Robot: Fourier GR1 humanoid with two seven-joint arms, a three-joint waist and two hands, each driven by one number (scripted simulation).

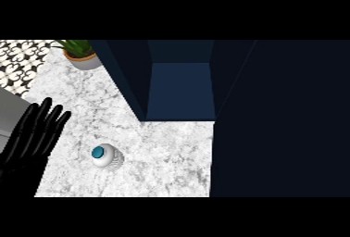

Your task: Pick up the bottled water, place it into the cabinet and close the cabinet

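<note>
While the bottled water (106, 156) is standing upright on the marble counter (164, 157), the left hand (31, 136) is resting open just beside it.

Seen from above, the bottle is showing its blue cap and pale ribbed shoulders, sitting apart from the hand, whose straight, spread fingers are pointing toward the back of the counter at the view's left edge and grasping nothing. The dark blue cabinet (181, 88) is standing open behind and to the right of the bottle, with its door (280, 120) filling the view's right side. A potted plant (80, 53) is sitting at the counter's far left corner, beside patterned tiles (21, 55).
</note>
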